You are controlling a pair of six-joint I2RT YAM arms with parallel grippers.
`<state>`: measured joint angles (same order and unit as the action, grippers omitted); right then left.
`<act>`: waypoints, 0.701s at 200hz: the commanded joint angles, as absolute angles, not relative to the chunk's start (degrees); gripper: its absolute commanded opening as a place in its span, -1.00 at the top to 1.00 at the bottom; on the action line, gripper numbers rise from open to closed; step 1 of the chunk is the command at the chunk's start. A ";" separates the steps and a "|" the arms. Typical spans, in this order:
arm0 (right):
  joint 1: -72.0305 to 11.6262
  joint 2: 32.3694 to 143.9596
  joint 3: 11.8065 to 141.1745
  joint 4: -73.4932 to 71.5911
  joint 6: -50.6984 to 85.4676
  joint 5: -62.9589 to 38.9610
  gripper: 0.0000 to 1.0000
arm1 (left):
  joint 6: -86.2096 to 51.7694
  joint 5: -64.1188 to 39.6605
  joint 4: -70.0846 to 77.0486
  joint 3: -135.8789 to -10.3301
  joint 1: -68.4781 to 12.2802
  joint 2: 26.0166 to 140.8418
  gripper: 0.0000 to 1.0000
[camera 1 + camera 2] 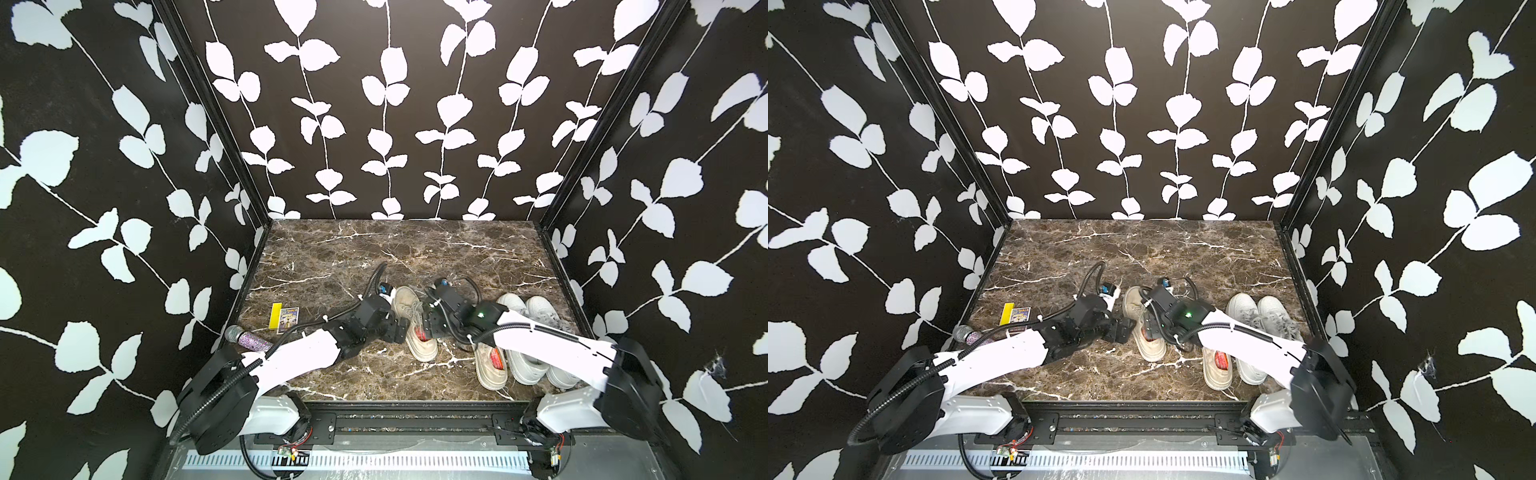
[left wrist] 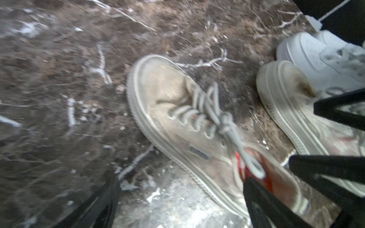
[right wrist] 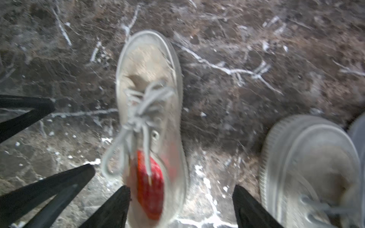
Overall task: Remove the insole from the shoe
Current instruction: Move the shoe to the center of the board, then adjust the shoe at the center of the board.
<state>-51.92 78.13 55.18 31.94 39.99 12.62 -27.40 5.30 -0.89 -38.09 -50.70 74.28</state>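
A worn beige lace-up shoe (image 1: 409,316) lies mid-table, toe pointing away, and shows in both top views and both wrist views (image 2: 173,110) (image 3: 148,79). Its red insole (image 1: 422,335) (image 3: 151,187) (image 2: 256,167) sits inside the heel opening. My left gripper (image 1: 398,330) (image 2: 181,203) is open at the shoe's left side, one finger (image 2: 260,201) over the opening and the other over the table. My right gripper (image 1: 430,328) (image 3: 181,209) is open and astride the heel end. Neither holds anything.
A second beige shoe (image 1: 490,368) with a red insole and a pair of white sneakers (image 1: 536,332) stand close to the right. A glittery microphone (image 1: 249,338), a yellow card (image 1: 275,316) and a small picture card (image 1: 289,320) lie at the left.
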 commanded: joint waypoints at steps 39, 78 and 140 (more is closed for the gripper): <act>-52.29 78.62 48.81 29.76 42.63 12.82 -0.61 | -34.12 4.57 4.52 -38.49 -55.37 76.83 -0.93; -52.34 82.30 49.65 27.26 42.22 10.33 -0.59 | -37.28 6.76 4.74 -39.01 -55.37 80.60 -0.88; -53.48 85.37 50.97 20.45 43.25 6.32 -0.59 | -42.00 10.51 8.54 -35.56 -53.77 82.90 -0.77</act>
<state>-52.49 83.81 49.34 24.08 41.89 8.23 -39.16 9.21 6.02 -36.25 -54.65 82.13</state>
